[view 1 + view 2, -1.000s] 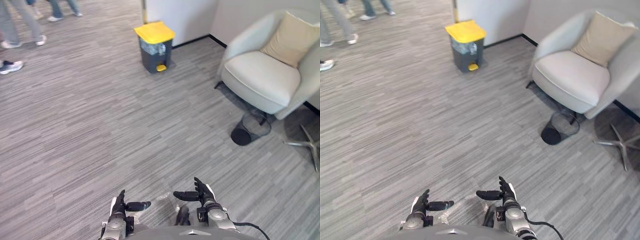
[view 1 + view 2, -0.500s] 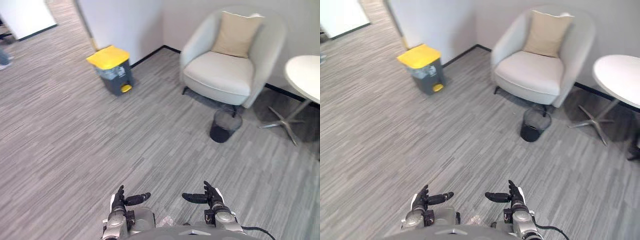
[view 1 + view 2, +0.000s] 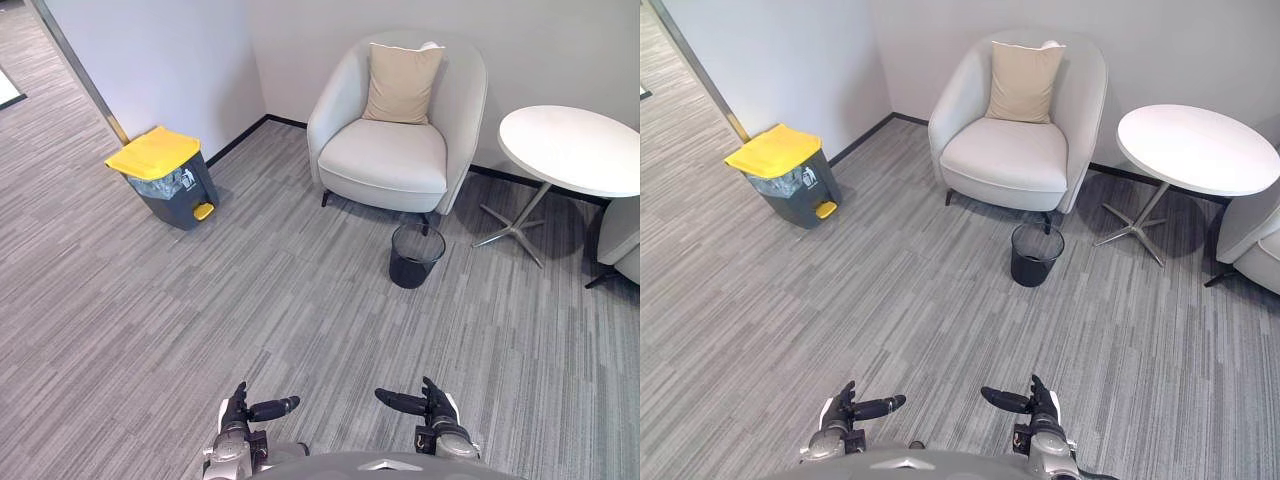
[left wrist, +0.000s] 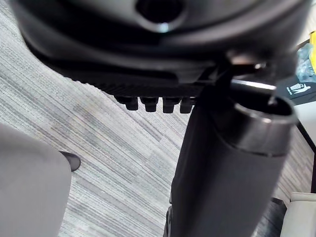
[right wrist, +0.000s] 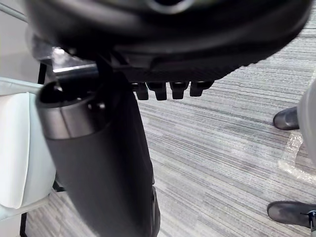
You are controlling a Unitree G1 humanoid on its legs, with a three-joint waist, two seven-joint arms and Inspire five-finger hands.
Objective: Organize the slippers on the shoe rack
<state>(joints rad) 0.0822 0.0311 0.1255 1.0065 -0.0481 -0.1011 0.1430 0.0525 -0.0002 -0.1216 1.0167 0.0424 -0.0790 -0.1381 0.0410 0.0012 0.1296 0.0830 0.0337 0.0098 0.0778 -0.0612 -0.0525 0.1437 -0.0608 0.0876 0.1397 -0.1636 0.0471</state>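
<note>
Far ahead of the left hand (image 3: 237, 413) and the right hand (image 3: 434, 414) sit a chair (image 3: 385, 160), a small black bin (image 3: 415, 256) and a round table (image 3: 572, 150). Both hands are low, fingers straight and spread, holding nothing. Where the slippers are, I cannot tell (same for the rack). Slippers are likely light and bendy, so pinching one at the heel edge should work.

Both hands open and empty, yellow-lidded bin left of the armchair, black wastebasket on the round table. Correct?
No. The left eye view shows the black wastebasket on the floor in front of the armchair, not on the round table. The rest holds.
</note>
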